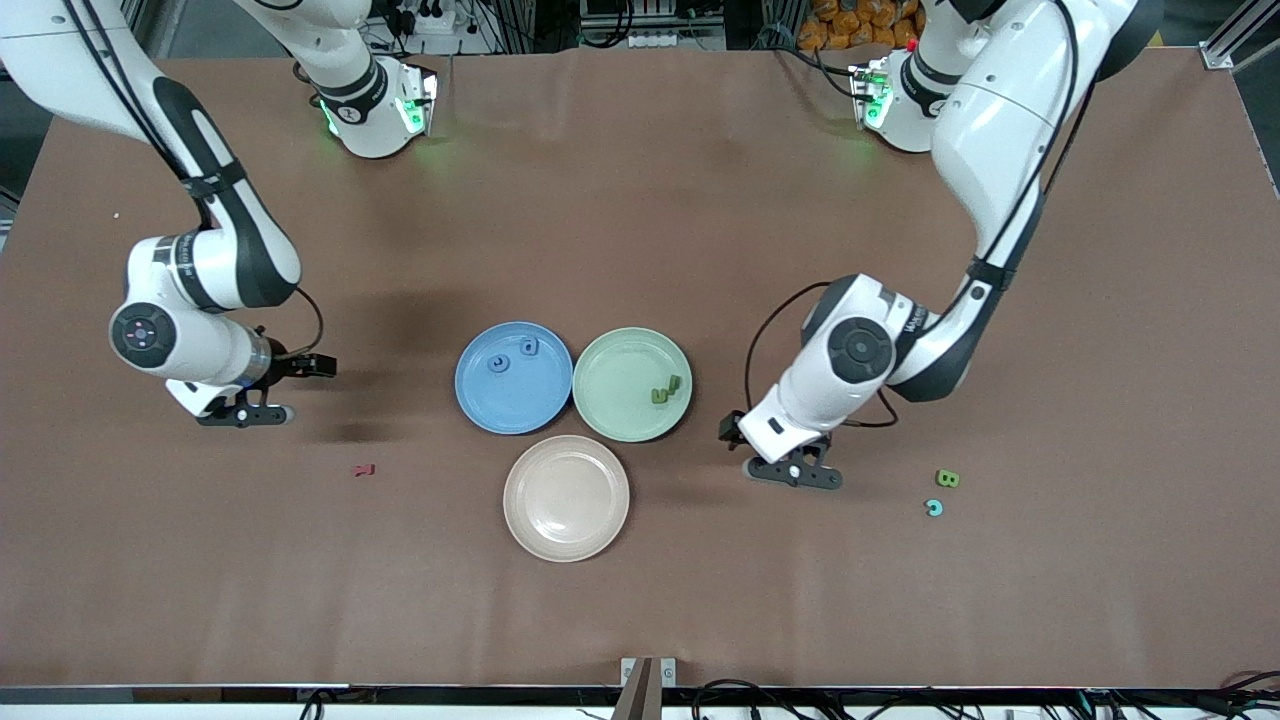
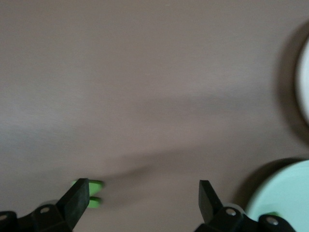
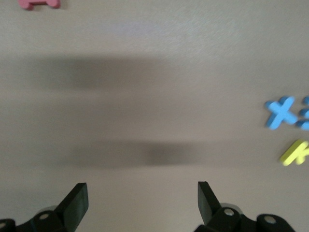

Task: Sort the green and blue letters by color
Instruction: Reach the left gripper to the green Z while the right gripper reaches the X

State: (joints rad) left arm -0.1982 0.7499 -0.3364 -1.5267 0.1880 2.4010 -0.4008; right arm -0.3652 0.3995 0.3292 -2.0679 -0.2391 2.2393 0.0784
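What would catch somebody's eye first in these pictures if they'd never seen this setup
Three plates cluster mid-table: a blue plate holding blue letters, a green plate beside it holding two green letters, and a beige plate nearer the camera. The open left gripper hovers beside the green plate, toward two loose letters. The open right gripper hangs toward its own end, near a red letter.

This is a robotics lab rather than a home or kitchen. Two white robot arms are bolted at the edge of a wide counter (image 1: pixel 640 200) under a plain brown cover, their bases (image 1: pixel 375 115) glowing with green status lights, and aluminium framing (image 1: pixel 1235 40), power strips and bundled cables line the counter's edges. On the counter lie only test props: three plain plates, the beige plate (image 1: pixel 566 497) among them, and scattered small toy letters, all watched by a fixed overhead camera.
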